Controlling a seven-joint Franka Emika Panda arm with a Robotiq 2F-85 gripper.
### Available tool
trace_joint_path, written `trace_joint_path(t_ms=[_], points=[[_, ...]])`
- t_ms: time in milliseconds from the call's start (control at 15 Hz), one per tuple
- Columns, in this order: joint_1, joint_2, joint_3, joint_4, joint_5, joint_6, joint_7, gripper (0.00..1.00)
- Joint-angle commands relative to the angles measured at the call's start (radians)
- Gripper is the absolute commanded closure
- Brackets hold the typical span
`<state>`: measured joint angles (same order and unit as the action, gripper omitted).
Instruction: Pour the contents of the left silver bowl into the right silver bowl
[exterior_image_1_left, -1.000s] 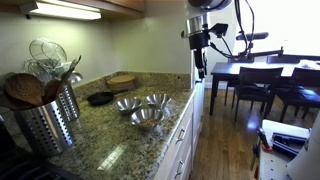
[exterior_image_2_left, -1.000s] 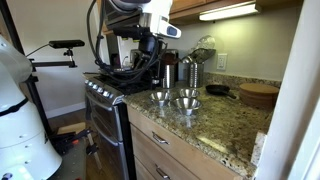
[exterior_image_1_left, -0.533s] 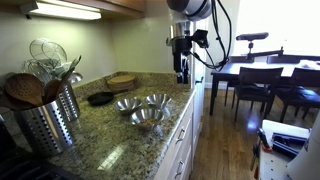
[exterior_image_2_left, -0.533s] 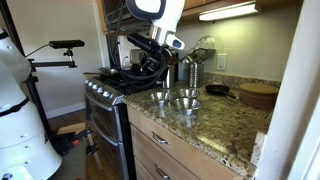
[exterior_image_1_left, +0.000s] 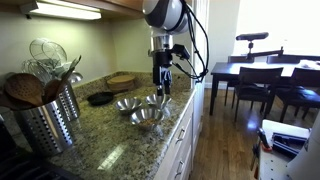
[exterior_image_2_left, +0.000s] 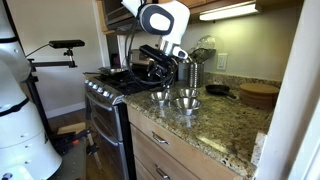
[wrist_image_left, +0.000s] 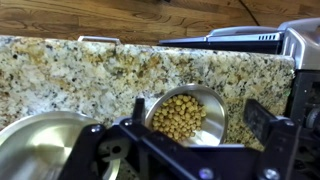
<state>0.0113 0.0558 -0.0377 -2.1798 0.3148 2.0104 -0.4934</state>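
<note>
I had the pincer (exterior_image_1_left: 162, 88), jaws apart, hanging straight above the small bowl (wrist_image_left: 216, 112) of chickpeas (wrist_image_left: 180, 118), the big bowl (wrist_image_left: 45, 145) just beside it

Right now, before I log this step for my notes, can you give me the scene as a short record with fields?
surface: speckled granite counter
bowls: three steel bowls grouped together, the chickpea bowl nearest the counter edge
contents: filled bowl holds chickpeas; empty bowl beside it
claw: open, above the bowls, holding nothing
nearby: utensil holder, black pan
</note>
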Motion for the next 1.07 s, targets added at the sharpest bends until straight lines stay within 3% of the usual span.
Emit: trace_joint_path(t_ms=[0, 467, 1000], points=[[0.005, 0.062, 0.037, 0.047, -0.062, 0.061, 0.071, 0.00], [-0.010, 0.116, 0.052, 0.054, -0.159, 0.112, 0.136, 0.00], [-0.023, 0.167, 0.055, 0.081, -0.153, 0.100, 0.153, 0.00]])
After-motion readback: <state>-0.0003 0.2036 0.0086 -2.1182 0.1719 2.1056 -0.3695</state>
